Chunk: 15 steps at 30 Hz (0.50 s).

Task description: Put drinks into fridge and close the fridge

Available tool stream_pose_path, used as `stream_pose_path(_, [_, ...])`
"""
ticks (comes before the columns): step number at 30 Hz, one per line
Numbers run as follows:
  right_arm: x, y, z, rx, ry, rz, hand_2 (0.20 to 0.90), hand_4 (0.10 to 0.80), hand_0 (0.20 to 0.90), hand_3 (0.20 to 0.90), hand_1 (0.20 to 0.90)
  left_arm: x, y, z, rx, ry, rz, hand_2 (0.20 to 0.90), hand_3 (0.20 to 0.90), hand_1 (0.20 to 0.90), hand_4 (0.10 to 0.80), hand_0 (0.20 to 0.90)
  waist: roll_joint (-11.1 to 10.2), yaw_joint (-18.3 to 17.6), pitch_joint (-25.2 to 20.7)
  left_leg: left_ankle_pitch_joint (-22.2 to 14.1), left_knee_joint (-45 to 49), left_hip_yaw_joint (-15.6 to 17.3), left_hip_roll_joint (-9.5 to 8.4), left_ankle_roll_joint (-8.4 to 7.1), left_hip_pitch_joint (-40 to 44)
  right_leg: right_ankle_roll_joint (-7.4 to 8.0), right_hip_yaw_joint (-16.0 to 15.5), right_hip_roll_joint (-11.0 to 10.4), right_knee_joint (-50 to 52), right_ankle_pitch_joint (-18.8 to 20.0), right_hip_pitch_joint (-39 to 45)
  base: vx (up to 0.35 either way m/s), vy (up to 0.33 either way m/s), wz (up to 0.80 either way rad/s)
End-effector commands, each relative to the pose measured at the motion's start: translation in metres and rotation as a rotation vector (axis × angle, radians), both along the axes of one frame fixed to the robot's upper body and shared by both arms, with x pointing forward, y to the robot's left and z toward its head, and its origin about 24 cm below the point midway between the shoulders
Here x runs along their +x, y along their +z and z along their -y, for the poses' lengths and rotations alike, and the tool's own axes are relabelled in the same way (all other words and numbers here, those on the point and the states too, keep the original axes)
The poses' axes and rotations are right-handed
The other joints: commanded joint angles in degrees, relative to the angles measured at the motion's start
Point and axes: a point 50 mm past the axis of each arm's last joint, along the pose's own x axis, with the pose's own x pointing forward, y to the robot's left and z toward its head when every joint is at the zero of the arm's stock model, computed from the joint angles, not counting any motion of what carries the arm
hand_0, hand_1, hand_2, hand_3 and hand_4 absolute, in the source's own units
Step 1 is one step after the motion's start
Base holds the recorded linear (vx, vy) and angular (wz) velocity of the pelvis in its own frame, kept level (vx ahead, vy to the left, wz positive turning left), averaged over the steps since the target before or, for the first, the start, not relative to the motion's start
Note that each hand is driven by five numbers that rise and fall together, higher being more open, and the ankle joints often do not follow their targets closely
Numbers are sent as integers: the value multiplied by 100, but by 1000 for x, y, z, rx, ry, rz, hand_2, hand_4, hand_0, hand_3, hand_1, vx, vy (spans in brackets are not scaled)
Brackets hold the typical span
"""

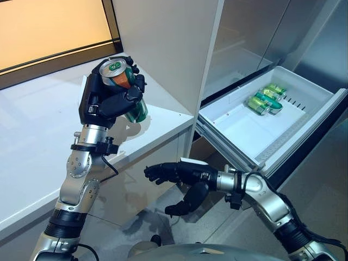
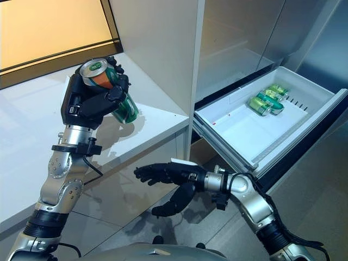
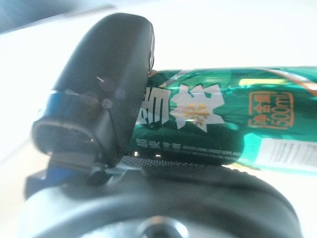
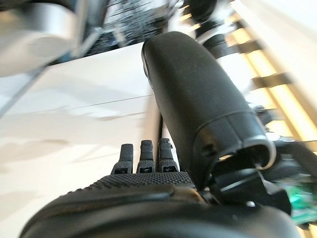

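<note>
My left hand (image 1: 111,100) is raised above the white table (image 1: 32,141), fingers (image 1: 133,93) and thumb wrapped tight around a green can (image 1: 124,87), so the drink I have to stow is already in my own grasp. The can sits tilted in that hold, its silver top end up and turned back toward me, its long axis slanting down and away through my palm; the left wrist view shows it lying straight across my thumb (image 3: 106,94). What the coming move turns on is where the open fridge drawer (image 1: 304,130) lies from these fingers: well off to their right and lower, beyond the white cabinet panel (image 1: 174,49) that stands between. Several green cans (image 1: 265,100) already lie on their sides at the drawer's far end, and the nearer stretch of its floor is bare. My right hand (image 1: 187,176) is the nearer one to the drawer, hanging low just in front of its near corner, palm facing back toward my body, fingers loosely spread and holding nothing. I judge the can must either travel across past the panel in my left hand or be passed to my right, and that it should go in lying down like the others.
</note>
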Motion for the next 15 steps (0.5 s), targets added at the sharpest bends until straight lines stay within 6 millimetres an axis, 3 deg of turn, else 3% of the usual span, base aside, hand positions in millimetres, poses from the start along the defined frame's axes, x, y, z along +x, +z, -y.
stream_pose_path(1, [17,67,10,282,-78,239,900,800,900,900,900,-27,75,-8,14,-8,487,300,200,300,100,300,-13,-173,-585,-465,7,-266,-191,-1,-150,379,19,-66,60,-82,-98,-45,9,-1])
stream_pose_path(7, [28,88,48,272,-387,422,900,800,900,900,900,-30,78,-22,125,107,512,300,200,300,100,300,11,-258,-617,-485,7,-241,-204,25,-160,390,67,-60,69,-67,-142,-10,3,-1])
stream_pose_path(11, [33,92,48,289,-432,435,900,800,900,900,900,-28,79,-18,156,89,501,300,200,300,100,300,27,-272,-610,-502,7,-233,-205,30,-149,387,80,-51,66,-66,-142,-6,4,-5])
stream_pose_path(15, [41,100,29,274,-384,436,900,800,900,900,900,-18,77,-3,183,45,466,300,200,300,100,300,28,-247,-595,-495,7,-241,-201,16,-147,387,61,-56,66,-62,-139,0,1,-3])
